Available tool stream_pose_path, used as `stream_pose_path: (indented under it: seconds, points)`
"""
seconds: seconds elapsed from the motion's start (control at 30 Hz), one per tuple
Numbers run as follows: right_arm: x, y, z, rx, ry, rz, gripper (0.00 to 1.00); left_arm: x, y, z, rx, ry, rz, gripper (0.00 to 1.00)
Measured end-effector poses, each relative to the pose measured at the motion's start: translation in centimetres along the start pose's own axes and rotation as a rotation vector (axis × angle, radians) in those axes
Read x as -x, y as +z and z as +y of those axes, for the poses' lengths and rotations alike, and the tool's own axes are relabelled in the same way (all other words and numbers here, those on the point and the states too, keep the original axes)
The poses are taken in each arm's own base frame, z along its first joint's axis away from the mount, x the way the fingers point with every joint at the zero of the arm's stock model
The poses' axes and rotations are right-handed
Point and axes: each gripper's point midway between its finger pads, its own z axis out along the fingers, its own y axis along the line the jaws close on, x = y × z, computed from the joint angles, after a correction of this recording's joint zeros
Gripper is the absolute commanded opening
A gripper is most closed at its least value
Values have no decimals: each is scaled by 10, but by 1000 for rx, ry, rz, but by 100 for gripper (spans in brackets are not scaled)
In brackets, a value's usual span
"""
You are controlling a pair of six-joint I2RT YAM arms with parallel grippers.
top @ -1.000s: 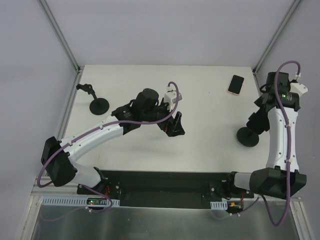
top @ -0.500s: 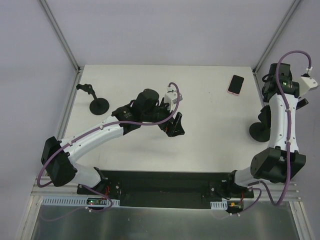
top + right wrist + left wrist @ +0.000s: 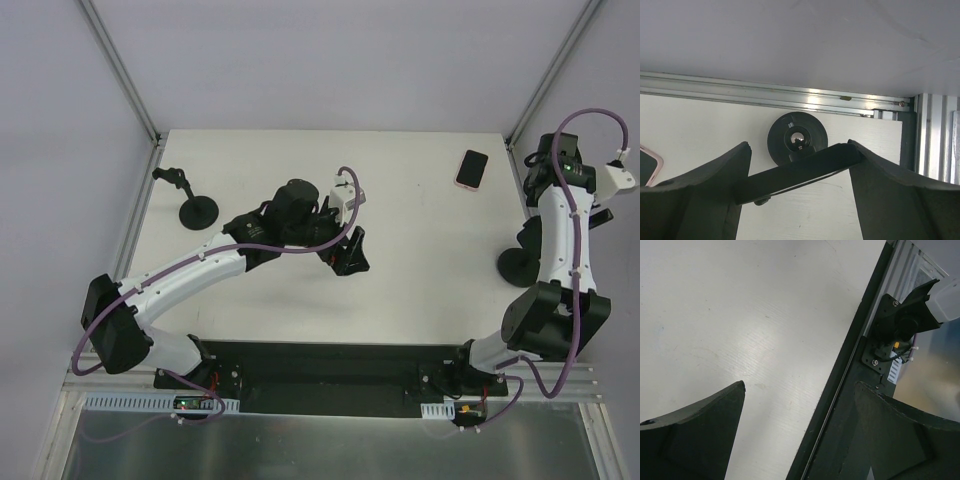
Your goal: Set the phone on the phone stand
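The phone [image 3: 472, 168], dark with a pink case, lies flat at the table's far right; its corner shows in the right wrist view [image 3: 647, 166]. The black phone stand [image 3: 519, 266] stands near the right edge. My right gripper [image 3: 528, 238], mostly hidden behind its own arm, is over it. In the right wrist view the gripper [image 3: 799, 150] is shut on the stand's flat holder plate [image 3: 800, 172], with the round base [image 3: 797, 137] below. My left gripper [image 3: 346, 251] hangs open and empty over the table's middle, also seen in the left wrist view [image 3: 799, 390].
A second black stand [image 3: 197, 211] is at the far left. A metal rail [image 3: 765, 92] runs along the table's right edge just behind the held stand. A black mounting plate [image 3: 840, 440] lines the near edge.
My right arm has swung to the right and the stand's base has slid with it toward the right edge. The left arm and the phone have not moved.
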Motion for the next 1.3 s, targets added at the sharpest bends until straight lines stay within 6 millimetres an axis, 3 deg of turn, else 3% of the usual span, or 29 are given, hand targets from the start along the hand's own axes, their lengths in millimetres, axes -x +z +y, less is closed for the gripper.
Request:
stream_pose_path:
  seconds: [0.17, 0.3, 0.4, 0.43, 0.47, 0.73, 0.87, 0.97, 1.07, 1.2, 1.3]
  points:
    - [-11, 8, -2, -23, 5, 13, 5, 0, -1, 0, 0, 1, 0, 89]
    - [-10, 11, -2, -26, 17, 2, 28, 0, -1, 0, 0, 1, 0, 89]
    - [-10, 11, -1, -21, 12, -6, 66, 0, -1, 0, 0, 1, 0, 89]
    - [-9, 11, -1, -16, 9, -8, 91, 0, -1, -1, 1, 1, -1, 89]
    - [-9, 11, 0, -8, 1, -11, 99, 1, -2, -1, 0, 2, -3, 89]
    - [8, -1, 6, 112, 13, -61, 97, 3, -5, -3, -2, 6, -11, 89]
    - [28, -18, 4, 175, -25, -123, 97, 3, -5, -3, -2, 7, -11, 89]
    - [46, -43, 9, 230, -138, -227, 97, 2, -5, -3, -1, 9, -8, 89]
    - [60, -85, 42, 364, -281, -370, 96, 2, -5, -3, -2, 9, -6, 89]
    - [56, -139, 97, 559, -436, -479, 96, 2, -5, -3, -2, 10, -5, 89]
    - [43, -155, 144, 677, -485, -467, 97, 1, -5, -2, -1, 11, -4, 89]
